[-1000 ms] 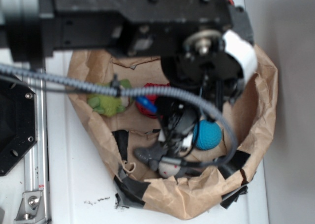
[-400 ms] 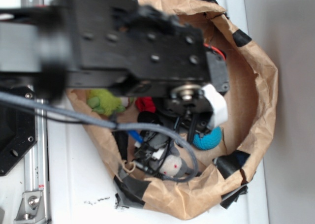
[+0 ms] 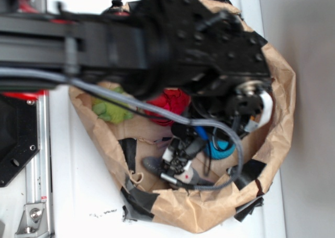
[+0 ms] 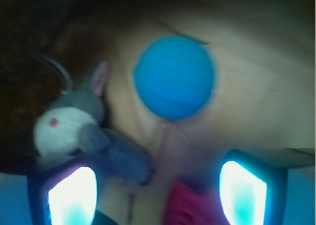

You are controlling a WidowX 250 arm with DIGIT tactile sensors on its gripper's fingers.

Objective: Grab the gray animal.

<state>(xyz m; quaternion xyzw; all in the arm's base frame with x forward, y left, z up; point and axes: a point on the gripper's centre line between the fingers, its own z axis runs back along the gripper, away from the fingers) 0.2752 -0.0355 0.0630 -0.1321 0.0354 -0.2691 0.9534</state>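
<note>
Your hand [image 4: 158, 185] hangs wide open inside the crumpled brown paper bag [image 3: 272, 128], holding nothing. The small gray plush animal with the whitish face [image 4: 74, 126] lies off-centre, below the left finger [image 4: 69, 190]. Close now and you may pinch only a limb, or catch the round blue knitted ball [image 4: 174, 76] nearby. Since a second ago, the arm has swung lower over the bag and the toy has shifted slightly.

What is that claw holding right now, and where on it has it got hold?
Nothing. In the wrist view the gripper is open, its fingers apart. The gray animal lies below the left one, not clamped; the blue ball sits free beyond.
</note>
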